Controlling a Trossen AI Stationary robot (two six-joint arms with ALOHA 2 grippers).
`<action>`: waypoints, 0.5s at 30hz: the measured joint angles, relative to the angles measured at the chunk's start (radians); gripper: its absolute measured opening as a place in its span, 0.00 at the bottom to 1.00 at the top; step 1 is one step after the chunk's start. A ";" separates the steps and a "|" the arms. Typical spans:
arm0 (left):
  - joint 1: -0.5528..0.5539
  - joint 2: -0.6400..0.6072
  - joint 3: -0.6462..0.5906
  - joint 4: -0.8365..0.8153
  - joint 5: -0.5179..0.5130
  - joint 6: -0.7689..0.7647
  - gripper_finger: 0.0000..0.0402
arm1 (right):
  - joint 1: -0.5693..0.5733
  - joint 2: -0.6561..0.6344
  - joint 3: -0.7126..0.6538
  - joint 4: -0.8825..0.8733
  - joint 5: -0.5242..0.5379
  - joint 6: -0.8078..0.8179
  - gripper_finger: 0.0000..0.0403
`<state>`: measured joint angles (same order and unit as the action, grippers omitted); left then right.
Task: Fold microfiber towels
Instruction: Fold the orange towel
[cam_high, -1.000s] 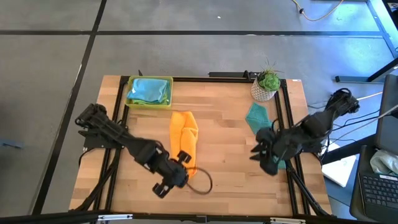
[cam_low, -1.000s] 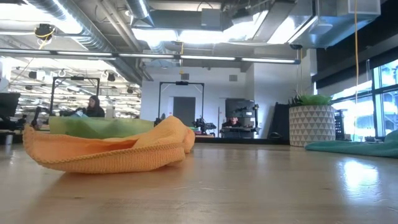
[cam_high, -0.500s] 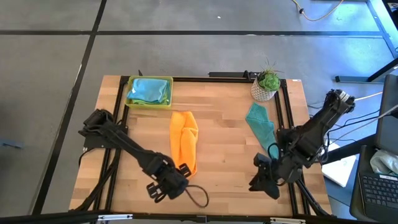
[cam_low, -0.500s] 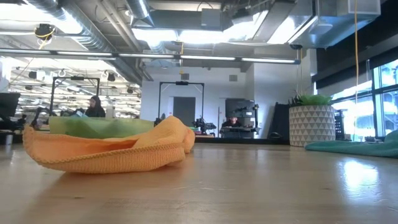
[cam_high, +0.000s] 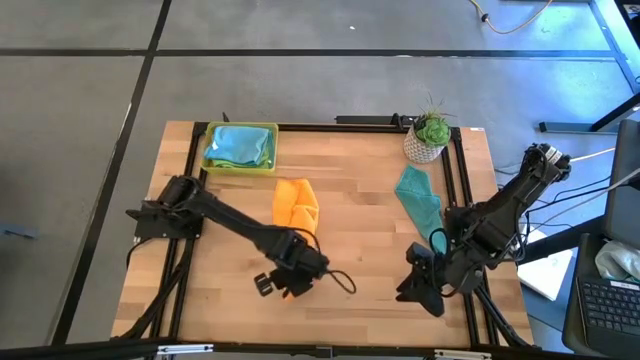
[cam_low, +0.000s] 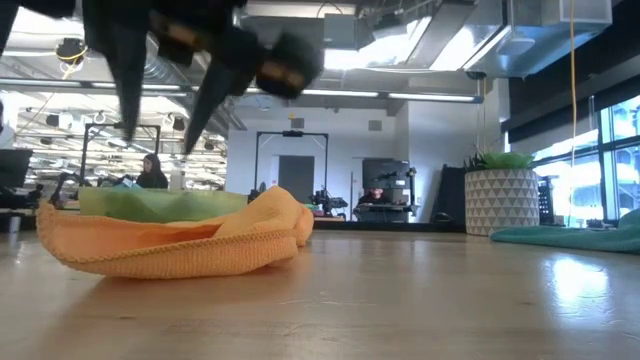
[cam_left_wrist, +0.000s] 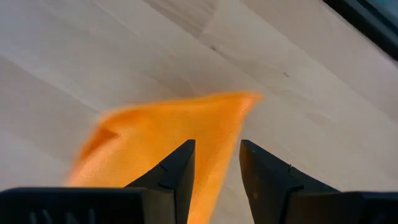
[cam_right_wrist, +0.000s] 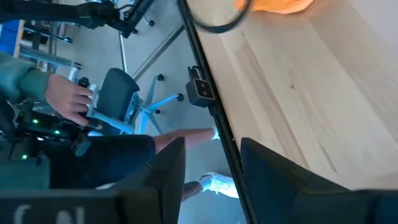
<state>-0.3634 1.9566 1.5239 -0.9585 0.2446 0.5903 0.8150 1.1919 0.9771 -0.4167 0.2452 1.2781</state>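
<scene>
An orange towel (cam_high: 295, 203) lies crumpled lengthwise in the middle of the table, its underside on the wood (cam_low: 180, 240). My left gripper (cam_left_wrist: 214, 146) hangs open above the towel's near end (cam_high: 287, 280), fingers pointing down. In the low view its fingertips (cam_low: 160, 135) stand clear above the cloth. One corner of the towel (cam_left_wrist: 239, 99) shows beyond the fingers. A teal towel (cam_high: 418, 198) lies flat at the right side. Light blue towels (cam_high: 240, 145) rest in a yellow-green tray (cam_high: 208, 150) at the far left. My right gripper (cam_high: 418, 285) is open over the near right part of the table.
A potted plant (cam_high: 430, 135) stands at the far right corner, by the teal towel. A black cable loop (cam_high: 338, 283) hangs beside my left gripper. Beyond the table's near edge (cam_right_wrist: 205, 93), a person's hand (cam_right_wrist: 68, 96) and a rolling chair show. Bare wood lies between the two grippers.
My left gripper has come down over the orange towel's near end, shifting a little toward the table's right and far side, and has rolled; it now shows in the low view. My right gripper went toward the near edge and sank, then held still. The towels have not moved.
</scene>
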 joint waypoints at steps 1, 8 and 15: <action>0.013 0.008 -0.003 -0.011 0.033 0.006 0.30 | 0.000 0.000 0.000 -0.006 0.003 0.007 0.39; 0.031 0.010 -0.053 0.020 0.106 0.068 0.30 | 0.000 0.000 0.000 -0.004 0.063 0.010 0.39; -0.035 0.010 -0.109 0.161 -0.034 0.074 0.30 | 0.000 0.000 0.000 -0.023 0.075 -0.003 0.39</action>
<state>-0.3987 1.9667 1.4146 -0.7972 0.2108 0.6645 0.8150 1.1915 0.9771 -0.4397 0.3206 1.2750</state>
